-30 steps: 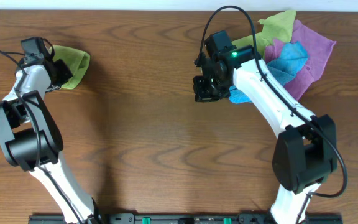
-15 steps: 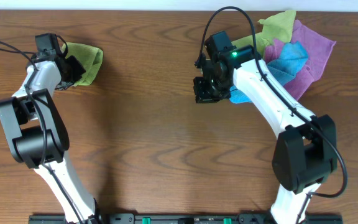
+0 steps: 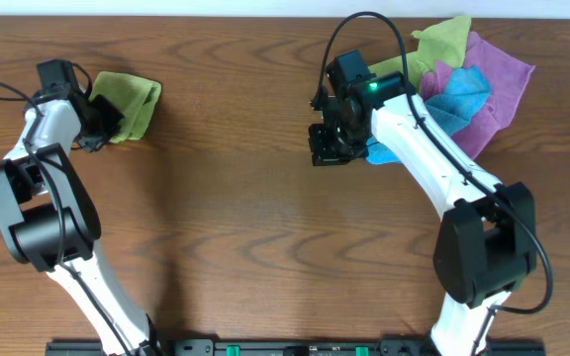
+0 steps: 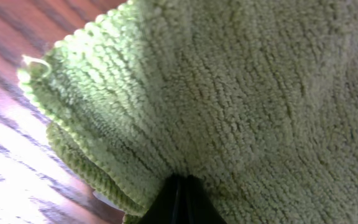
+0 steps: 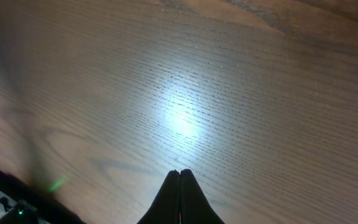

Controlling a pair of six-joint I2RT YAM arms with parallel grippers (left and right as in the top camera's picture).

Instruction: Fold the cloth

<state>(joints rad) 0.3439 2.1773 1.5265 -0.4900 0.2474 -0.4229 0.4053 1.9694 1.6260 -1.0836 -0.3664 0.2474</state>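
The lime-green cloth (image 3: pixel 133 103) sits bunched at the far left of the wooden table (image 3: pixel 236 208), doubled over on itself rather than spread flat. The left gripper (image 4: pixel 180 191) is clamped on it. In the wrist view its two dark fingertips meet in a tight point, the looped pile puckers toward them, and the fabric fills nearly the whole frame. Two hemmed edges show at the lower left of that view, one under the other, and a small white tag (image 4: pixel 33 62) sticks out from the corner against the wood. Whether the cloth is lifted or resting on the table cannot be told.

The right gripper (image 5: pixel 179 182) hangs over bare wood right of centre, its fingers pressed together with nothing between them, and a bright patch of glare lies on the grain below. Behind that arm, at the far right corner, lies a heap of other cloths — a duller olive-green cloth (image 3: pixel 441 40), a purple cloth (image 3: pixel 498 79) and a blue cloth (image 3: pixel 458 99), overlapping, well apart from the lime-green one
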